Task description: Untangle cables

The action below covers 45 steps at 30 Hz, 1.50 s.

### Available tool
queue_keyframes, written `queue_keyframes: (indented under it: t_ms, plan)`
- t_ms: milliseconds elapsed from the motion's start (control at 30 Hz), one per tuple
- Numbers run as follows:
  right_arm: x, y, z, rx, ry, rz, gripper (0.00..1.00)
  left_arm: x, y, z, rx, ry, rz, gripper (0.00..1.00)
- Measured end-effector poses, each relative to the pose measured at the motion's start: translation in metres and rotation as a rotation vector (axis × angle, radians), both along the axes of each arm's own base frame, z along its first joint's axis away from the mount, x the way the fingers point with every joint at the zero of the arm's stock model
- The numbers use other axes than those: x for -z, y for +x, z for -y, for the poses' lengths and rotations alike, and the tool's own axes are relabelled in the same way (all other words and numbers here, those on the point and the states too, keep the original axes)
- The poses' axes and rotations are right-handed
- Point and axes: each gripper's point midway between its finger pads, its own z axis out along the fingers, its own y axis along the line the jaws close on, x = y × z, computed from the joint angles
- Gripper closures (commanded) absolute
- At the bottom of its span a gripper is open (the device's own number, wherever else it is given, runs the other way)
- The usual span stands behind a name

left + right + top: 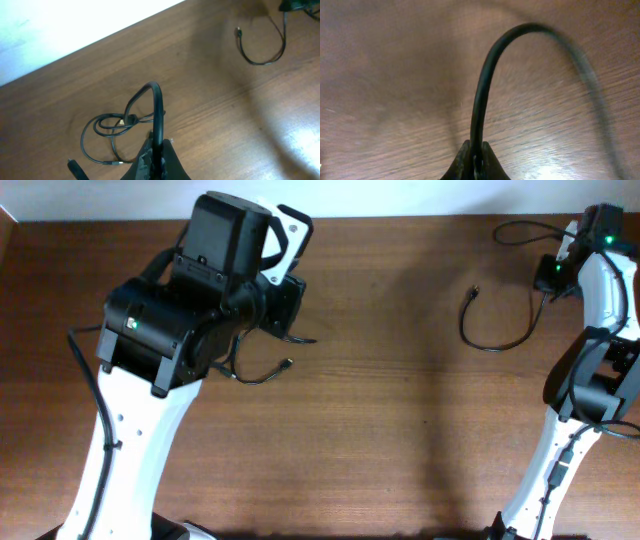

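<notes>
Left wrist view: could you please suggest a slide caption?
Left gripper pinches a black cable arching into a looped tangle on the table; a separate cable lies beyond.

Two robot arms, left (150, 350) and right (600, 270). One wooden table (400, 430). One separate cable (495, 348); one tangled bundle (131, 120), showing two metallic plug ends (120, 121), its cord count unclear.

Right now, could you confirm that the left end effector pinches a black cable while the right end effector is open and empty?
Not quite: the right end effector is also closed on a black cable, as the right wrist view shows. The left end effector does pinch a second cable.
</notes>
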Motion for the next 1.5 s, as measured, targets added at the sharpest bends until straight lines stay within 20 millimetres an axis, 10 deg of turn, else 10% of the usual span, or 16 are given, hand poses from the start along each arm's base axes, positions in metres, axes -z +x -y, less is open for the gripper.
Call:
queue_keyframes:
  t_ms: [133,367,567,667,900,933,1267,1433,1500]
  plan:
    - [0.031,-0.019,0.012,0.012,0.038,-0.082,0.96,0.002,-0.003,0.002,0.007,0.008,-0.009,1.0]
    - [0.014,-0.032,0.06,0.101,0.093,-0.068,0.96,0.002,-0.002,0.0,0.003,0.015,-0.005,1.0]
    - [-0.225,0.019,0.055,0.024,-0.107,0.462,0.96,0.005,0.0,0.001,0.001,0.02,-0.011,1.0]
    - [-0.286,0.026,0.027,-0.039,-0.142,0.607,0.96,0.017,0.005,0.004,0.001,0.038,-0.046,1.0]
    - [-0.276,0.048,-0.022,-0.142,-0.201,0.57,0.92,0.025,0.002,0.032,0.04,0.133,-0.017,1.0]
    - [-0.276,0.05,-0.025,-0.148,-0.205,0.571,0.04,0.025,-0.001,0.035,0.044,0.147,-0.007,1.0]
    - [-0.212,0.054,-0.019,-0.145,-0.175,0.413,0.01,0.025,0.0,0.027,0.008,0.198,0.007,1.0]
    - [-0.22,0.063,-0.074,-0.267,-0.172,0.424,0.01,0.023,0.0,0.027,-0.013,0.183,0.011,1.0]
    - [-0.257,0.06,-0.118,-0.34,-0.182,0.488,0.01,0.016,-0.001,0.025,-0.014,0.174,0.022,1.0]
